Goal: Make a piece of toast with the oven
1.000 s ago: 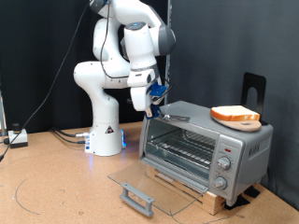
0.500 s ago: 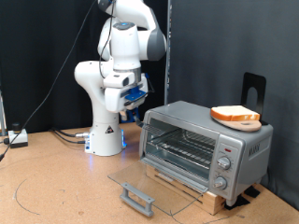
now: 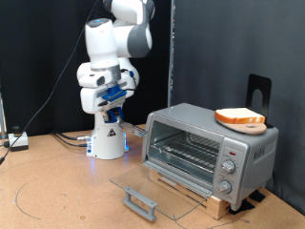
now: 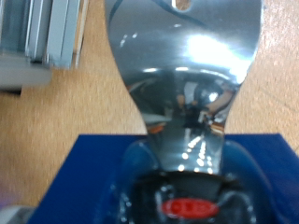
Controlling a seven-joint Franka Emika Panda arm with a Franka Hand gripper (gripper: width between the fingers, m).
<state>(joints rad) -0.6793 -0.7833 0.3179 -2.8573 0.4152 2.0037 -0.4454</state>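
Note:
The silver-grey oven (image 3: pixel 212 145) stands at the exterior view's right. Its glass door (image 3: pixel 157 187) is folded down flat, and the wire rack (image 3: pixel 186 149) shows inside. The piece of toast (image 3: pixel 240 116) lies on a flat wooden plate (image 3: pixel 225 118) on top of the oven. My gripper (image 3: pixel 115 97), with blue parts, hangs in the air well to the left of the oven, in front of the arm's white base, and a metal spatula shows between its fingers. The wrist view shows a shiny metal piece (image 4: pixel 182 65) and a blue part (image 4: pixel 93 177) over the wooden table.
The door handle (image 3: pixel 140 202) juts out towards the table's front. Cables (image 3: pixel 67 139) and a small box (image 3: pixel 16 141) lie at the left. A black stand (image 3: pixel 259 93) rises behind the oven. A grey ribbed metal edge (image 4: pixel 42 37) shows in the wrist view.
The arm has swung from the oven's top left corner to the exterior view's left, taking the gripper away from the oven. The toast, the plate and the door have not moved.

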